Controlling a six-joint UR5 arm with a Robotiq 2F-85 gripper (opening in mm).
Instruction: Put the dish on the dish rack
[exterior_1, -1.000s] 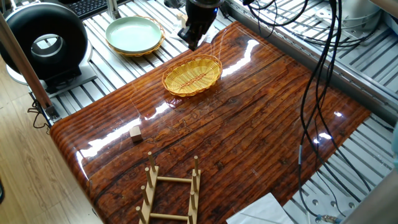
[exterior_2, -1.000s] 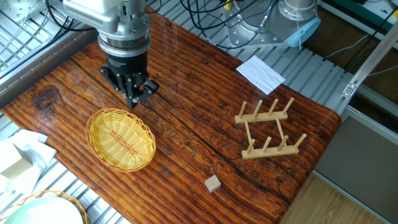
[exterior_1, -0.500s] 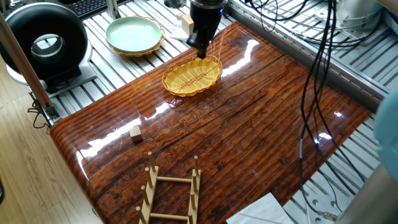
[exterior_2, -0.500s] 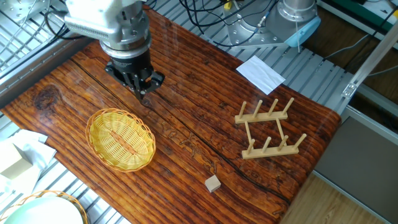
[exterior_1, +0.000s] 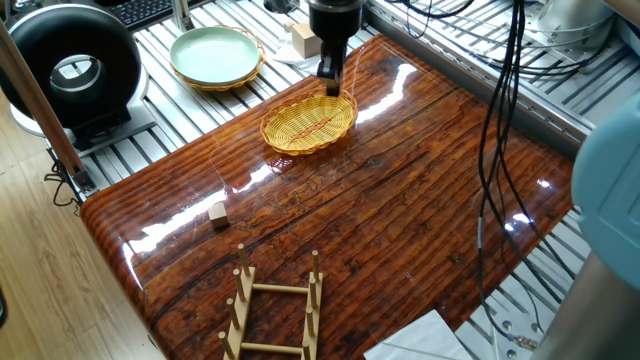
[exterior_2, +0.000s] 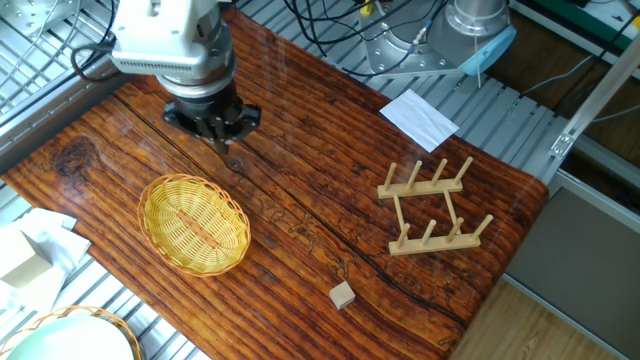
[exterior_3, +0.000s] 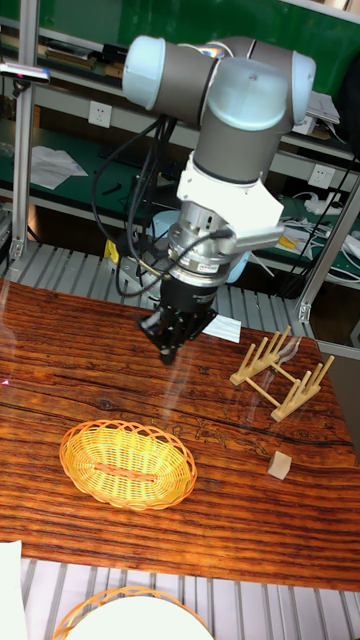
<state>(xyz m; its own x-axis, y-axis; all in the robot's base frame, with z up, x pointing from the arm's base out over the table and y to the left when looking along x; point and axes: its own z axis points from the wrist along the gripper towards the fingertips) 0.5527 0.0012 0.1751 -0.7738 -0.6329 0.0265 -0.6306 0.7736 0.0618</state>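
Observation:
The dish (exterior_1: 310, 122) is a shallow oval yellow wicker basket lying flat on the wooden table, also seen as the dish (exterior_2: 195, 222) and the dish (exterior_3: 127, 463). My gripper (exterior_1: 330, 78) hangs just beyond its far rim, well above the table, fingers pressed together and holding nothing. From the other side the gripper (exterior_2: 222, 142) sits clear of the rim, and the gripper (exterior_3: 166, 352) points down behind the basket. The dish rack (exterior_1: 275, 310), light wood with upright pegs, stands at the near table edge, far from the basket; it shows again as the dish rack (exterior_2: 432, 205) and the dish rack (exterior_3: 283, 372).
A small wooden cube (exterior_1: 218, 212) lies between basket and rack. A pale green plate in a wicker holder (exterior_1: 213, 55) rests on the metal slats off the table. A black round device (exterior_1: 70, 65) stands at left. White paper (exterior_2: 418, 117) lies past the rack. Cables hang at right.
The gripper has shifted sideways along the basket's far rim and its wrist has turned. The basket, rack and cube have stayed put.

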